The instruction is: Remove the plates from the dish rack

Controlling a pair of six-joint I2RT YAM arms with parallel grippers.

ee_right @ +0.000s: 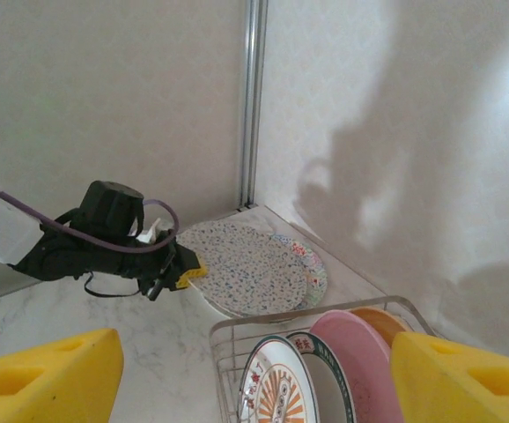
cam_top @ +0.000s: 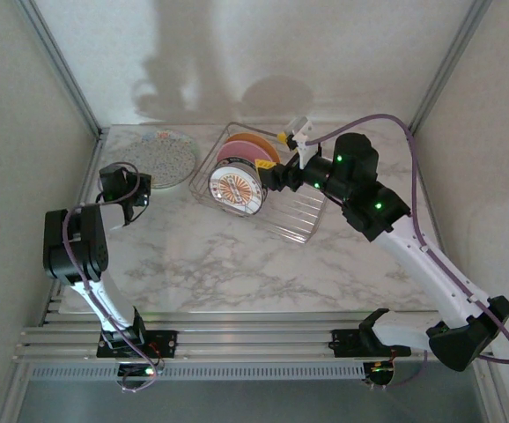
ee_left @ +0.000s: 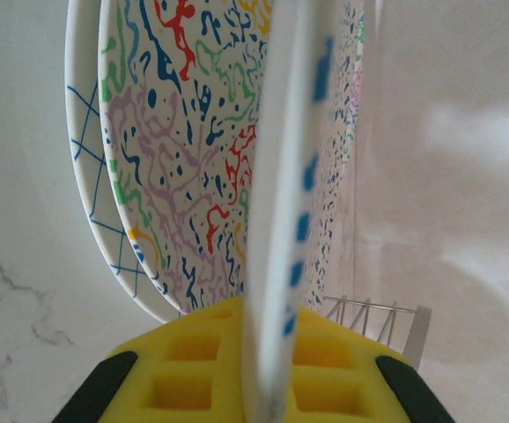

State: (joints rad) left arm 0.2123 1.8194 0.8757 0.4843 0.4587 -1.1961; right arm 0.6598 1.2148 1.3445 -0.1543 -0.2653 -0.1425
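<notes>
Here we see the left arm's yellow-padded fingers point(ee_left: 193, 370) clamped on the rim of the round white speckled plate point(ee_right: 246, 264). It is held tilted above the back left of the white marble table point(cam_top: 237, 264), overlapping the large multicolour-mosaic plate point(ee_right: 314, 269). Just to the right stands the rectangular silvery wire dish rack point(cam_top: 294, 216), and we count four plates upright in it: the small white plate with an orange sunburst and dark rim point(cam_top: 237, 189) nearest, a green-rimmed white plate and then the plain pink plate point(cam_top: 244, 154) behind it, and the plain orange plate point(cam_top: 259, 139) farthest back. The right arm's yellow fingers point(ee_right: 466, 379) stand wide apart high above these racked plates, holding nothing.
</notes>
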